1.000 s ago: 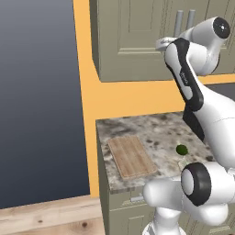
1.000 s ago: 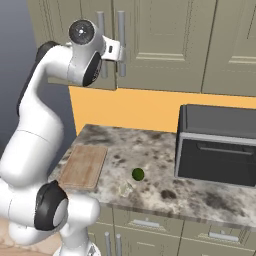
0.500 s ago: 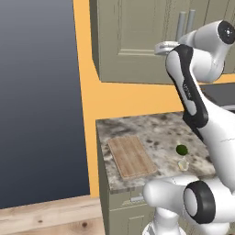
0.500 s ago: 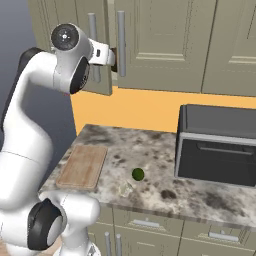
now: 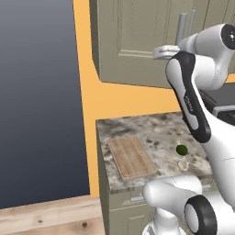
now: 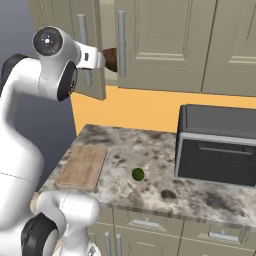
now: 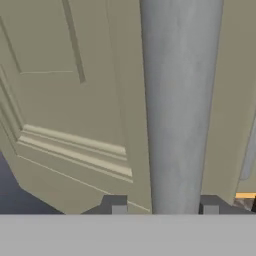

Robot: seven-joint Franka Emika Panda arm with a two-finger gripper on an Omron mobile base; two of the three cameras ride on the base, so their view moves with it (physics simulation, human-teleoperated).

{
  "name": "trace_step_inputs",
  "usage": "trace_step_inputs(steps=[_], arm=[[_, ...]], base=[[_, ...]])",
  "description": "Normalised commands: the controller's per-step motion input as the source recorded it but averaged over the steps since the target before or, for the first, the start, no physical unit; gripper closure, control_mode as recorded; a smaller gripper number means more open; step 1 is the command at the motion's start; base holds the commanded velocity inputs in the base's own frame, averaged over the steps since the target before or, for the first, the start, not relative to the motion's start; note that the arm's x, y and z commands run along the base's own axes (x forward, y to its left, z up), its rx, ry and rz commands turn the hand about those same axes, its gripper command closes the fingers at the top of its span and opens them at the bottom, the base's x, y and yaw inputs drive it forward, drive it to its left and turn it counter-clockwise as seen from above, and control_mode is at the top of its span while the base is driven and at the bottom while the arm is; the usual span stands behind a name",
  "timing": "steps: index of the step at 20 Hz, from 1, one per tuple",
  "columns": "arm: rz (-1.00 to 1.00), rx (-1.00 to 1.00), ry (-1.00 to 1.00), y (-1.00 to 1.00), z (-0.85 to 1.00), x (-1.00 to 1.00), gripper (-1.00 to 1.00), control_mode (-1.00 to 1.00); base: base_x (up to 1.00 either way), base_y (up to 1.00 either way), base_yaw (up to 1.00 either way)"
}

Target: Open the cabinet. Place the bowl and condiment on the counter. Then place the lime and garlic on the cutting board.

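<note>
The cabinet's (image 6: 165, 45) left door (image 6: 95, 75) stands ajar. Its grey bar handle (image 7: 180, 100) runs between the fingertips (image 7: 115, 205) of my gripper (image 7: 162, 206), and a gap shows beside the bar, so the jaws are open. In the right base view the gripper (image 6: 101, 60) is at that door's edge. The dark brown bowl (image 6: 111, 59) shows through the gap. The lime (image 6: 138, 174) and the pale garlic (image 6: 125, 189) lie on the counter (image 6: 165, 150), right of the cutting board (image 6: 82, 166). The condiment is hidden.
A black boxy appliance (image 6: 215, 150) stands on the counter's right part. The second door's handle (image 6: 120, 42) hangs just right of the gap. The counter ends left of the board, beside an orange wall strip (image 5: 85, 92) and a dark panel (image 5: 36, 101).
The left cabinet door has swung further out with my hand on its handle, and the bowl now shows in the gap. The jaws have widened around the bar.
</note>
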Motion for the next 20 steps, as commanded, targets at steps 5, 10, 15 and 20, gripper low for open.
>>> trace_step_inputs(steps=[5,10,15,20], arm=[[0.0,0.0,0.0,0.55,0.0,-0.53,1.0,-1.0],[0.0,0.0,0.0,0.57,0.0,-0.54,1.0,-1.0],[0.0,0.0,0.0,0.55,0.0,-0.6,1.0,-1.0],[0.0,0.0,0.0,0.57,0.0,-0.6,1.0,-1.0]], base=[[0.0,0.0,0.0],[0.0,0.0,0.0],[0.0,0.0,0.0],[0.0,0.0,0.0]])
